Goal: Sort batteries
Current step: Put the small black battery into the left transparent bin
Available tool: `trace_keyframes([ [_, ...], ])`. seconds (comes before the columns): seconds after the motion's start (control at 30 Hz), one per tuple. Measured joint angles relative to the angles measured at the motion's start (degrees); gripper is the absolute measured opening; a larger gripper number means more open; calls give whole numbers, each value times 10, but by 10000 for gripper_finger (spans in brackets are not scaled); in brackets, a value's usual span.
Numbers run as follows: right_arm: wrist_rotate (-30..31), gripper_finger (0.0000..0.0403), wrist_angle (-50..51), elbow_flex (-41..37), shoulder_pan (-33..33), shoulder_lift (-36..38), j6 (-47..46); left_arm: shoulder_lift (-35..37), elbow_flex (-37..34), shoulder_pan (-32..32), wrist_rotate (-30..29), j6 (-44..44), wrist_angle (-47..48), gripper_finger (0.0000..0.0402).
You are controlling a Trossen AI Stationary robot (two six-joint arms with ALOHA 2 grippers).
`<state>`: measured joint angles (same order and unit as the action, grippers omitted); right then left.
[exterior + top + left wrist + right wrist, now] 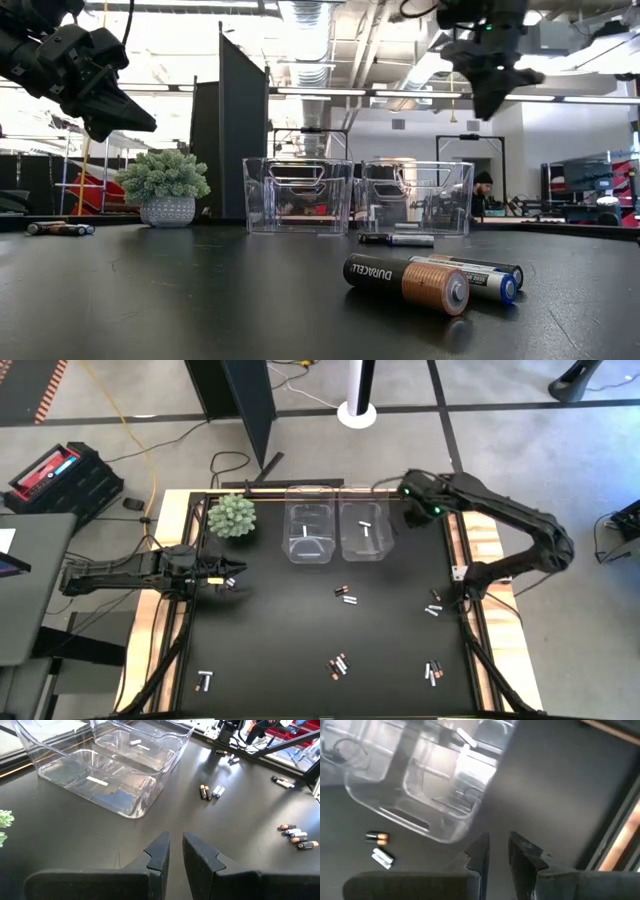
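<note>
A black table holds two clear bins side by side, the right one containing one pale battery. The left gripper and right gripper hover empty, jaws narrowly parted, while other batteries lie scattered across the table

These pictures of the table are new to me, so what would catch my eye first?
Probably the two clear bins side by side at the far middle of the black table, the right one holding one pale battery. Next, the loose batteries scattered in small clusters across the mat, and the little green plant at the far left. Both dark arms hang above the table empty: the left gripper near the plant, the right gripper beside the right bin.
</note>
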<state>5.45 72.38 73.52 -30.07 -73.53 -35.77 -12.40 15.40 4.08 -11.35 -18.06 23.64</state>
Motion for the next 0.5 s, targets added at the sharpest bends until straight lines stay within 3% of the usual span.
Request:
trace_keyframes([
  [0.5,6,89,-7,-94,125,58,-114,0,0,0,0,-28,-3,50],
])
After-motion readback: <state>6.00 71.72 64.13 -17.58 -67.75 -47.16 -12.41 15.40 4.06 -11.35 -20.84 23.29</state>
